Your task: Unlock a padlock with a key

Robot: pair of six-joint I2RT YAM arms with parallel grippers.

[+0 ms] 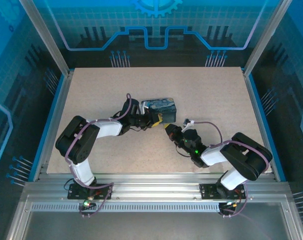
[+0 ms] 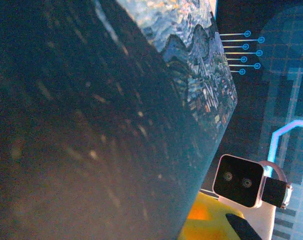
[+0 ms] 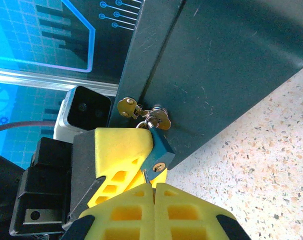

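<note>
The small teal padlock (image 3: 160,147) hangs from the brass hasp (image 3: 161,119) on the front of the blue-and-yellow night-sky tin (image 1: 161,106), keyhole (image 3: 160,167) facing my right gripper. My left gripper (image 1: 155,120) grips the padlock body; one of its yellow fingers (image 3: 118,150) presses the lock's left side. My right gripper (image 3: 155,186) is shut just below the lock, with the thin metal key (image 3: 145,175) pinched between its yellow pads. The key tip touches the lock's lower edge just left of the keyhole. In the left wrist view the tin (image 2: 116,125) looms close.
The tin stands mid-table on the speckled tabletop (image 1: 206,90). Both arms converge at its front side, the right gripper (image 1: 169,131) close to the left one. The right wrist camera housing (image 2: 239,180) sits close beside the tin. Metal rails (image 1: 151,192) edge the table.
</note>
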